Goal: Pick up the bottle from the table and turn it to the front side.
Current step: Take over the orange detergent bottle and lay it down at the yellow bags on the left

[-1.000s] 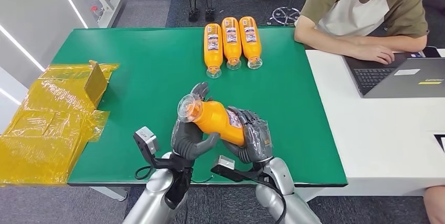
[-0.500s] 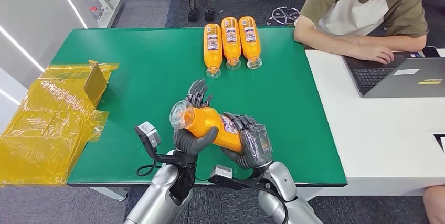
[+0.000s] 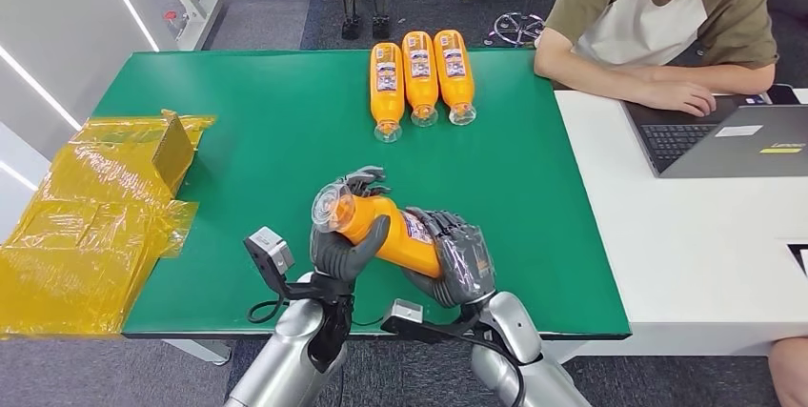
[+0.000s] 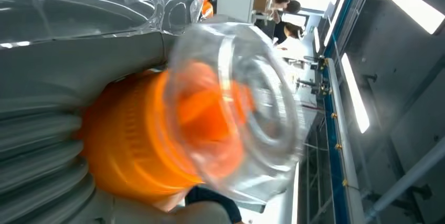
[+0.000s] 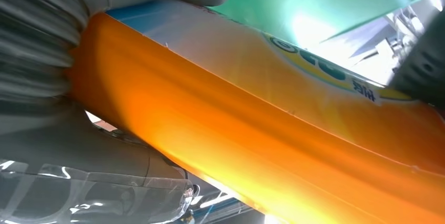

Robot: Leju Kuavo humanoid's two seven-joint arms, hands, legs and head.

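**Both hands hold the orange bottle above the green table**

The orange plastic bottle with a clear cap [image 3: 381,226] is lifted off the green-topped table [image 3: 257,140] and lies roughly level, tilted slightly, with its cap end pointing toward the robot's left. The left hand [image 3: 345,235] wraps the neck end just behind the cap, its thumb curled over the near side and its fingers over the far side. The right hand [image 3: 455,259] closes around the labelled body at the other end, fingers folded over the top. In the left wrist view the clear cap [image 4: 236,108] sits right in front of the grey thumb; in the right wrist view the bottle's orange side and the edge of its label [image 5: 315,72] lie against the palm.

Further back on the table, three matching orange bottles [image 3: 420,78] lie side by side, caps toward the robot. Yellow plastic wrapping [image 3: 86,226] covers the table's left edge. A seated person [image 3: 657,26] rests an arm beside a grey laptop [image 3: 734,140] on the adjoining white table [image 3: 686,254].
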